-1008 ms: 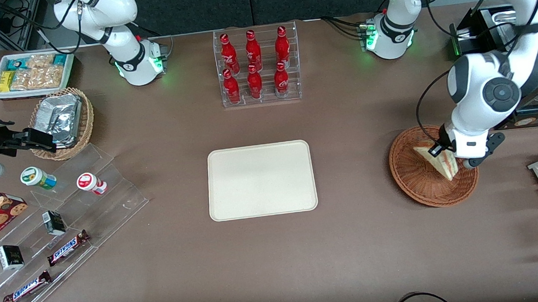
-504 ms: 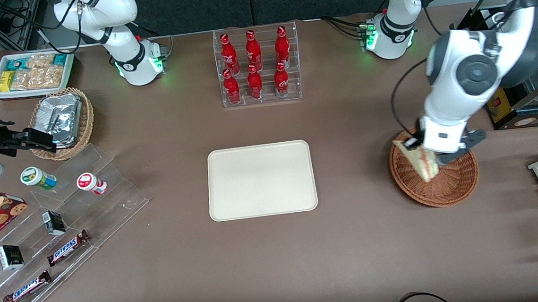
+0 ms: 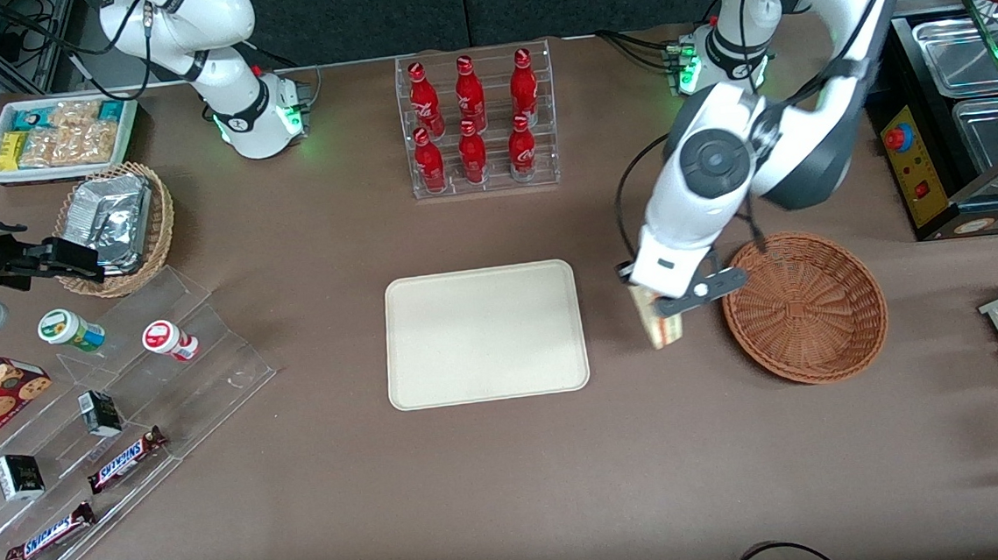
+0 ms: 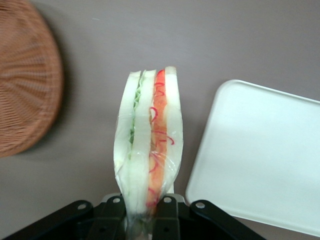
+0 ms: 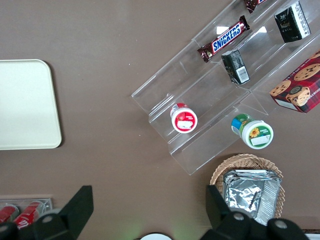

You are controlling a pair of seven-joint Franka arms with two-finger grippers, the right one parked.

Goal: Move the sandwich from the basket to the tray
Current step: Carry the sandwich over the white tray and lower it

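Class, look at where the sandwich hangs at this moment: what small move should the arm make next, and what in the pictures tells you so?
Probably carry it on sideways toward the tray. The gripper is shut on the sandwich, which hangs over bare table between the basket and the tray, not yet above it.

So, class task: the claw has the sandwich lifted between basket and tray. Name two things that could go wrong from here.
1. The claw pinches only one end of the wrapped sandwich, so it may slip or swing loose above the table.
2. The sandwich hangs between the basket and the tray; released early, it could land on the table or catch the tray's rim.
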